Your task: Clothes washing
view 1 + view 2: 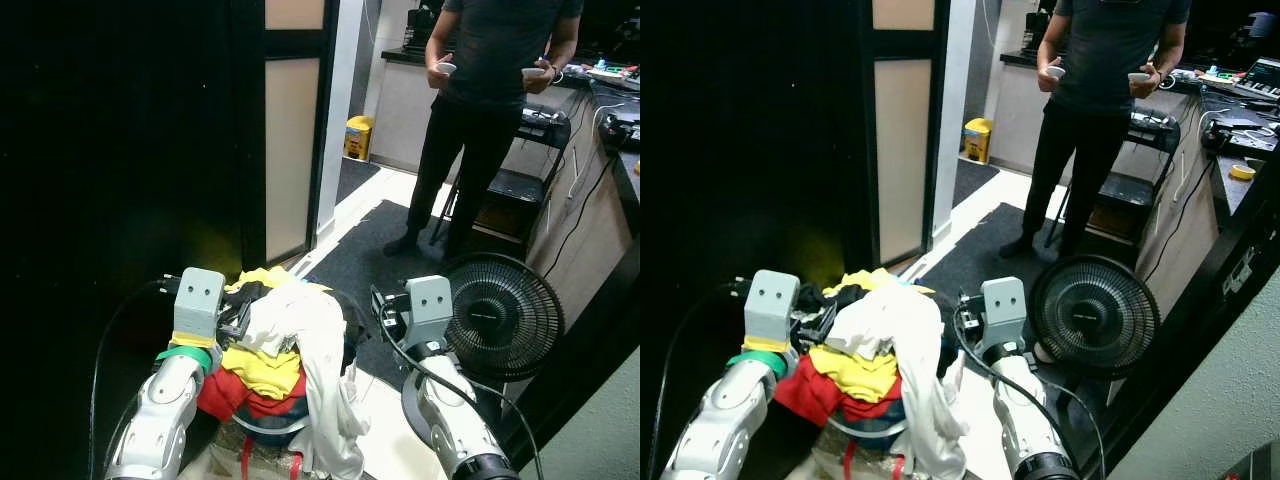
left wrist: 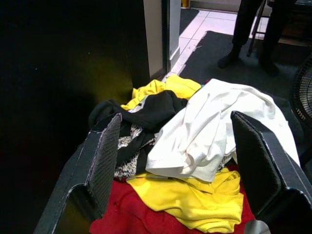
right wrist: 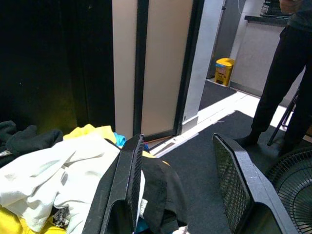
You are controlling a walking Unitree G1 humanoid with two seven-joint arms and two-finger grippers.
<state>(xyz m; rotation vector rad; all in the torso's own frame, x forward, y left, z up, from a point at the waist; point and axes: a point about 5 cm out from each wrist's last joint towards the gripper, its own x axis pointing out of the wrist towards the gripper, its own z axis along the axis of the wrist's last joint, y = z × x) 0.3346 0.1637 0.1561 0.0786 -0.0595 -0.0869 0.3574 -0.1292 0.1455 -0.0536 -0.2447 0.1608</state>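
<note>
The clothes [image 1: 285, 350] lie piled between both grippers. The left gripper [image 2: 178, 161] and right gripper [image 3: 183, 185] are open, holding nothing. A person [image 1: 490, 110] stands at 1 o'clock.

My robot's left arm [image 1: 160, 415] is silver-white with a rounded shell, a green band and a yellow ring at the wrist, topped by a grey box with two small dark screw holes. The right arm [image 1: 450, 425] has the same silver shell, a black joint ring near the bottom edge, an identical grey box, and black cables looping beside it. Each gripper, the left gripper [image 2: 185, 161] and the right gripper [image 3: 187, 183], has two long black fingers with finely textured inner pads.
</note>
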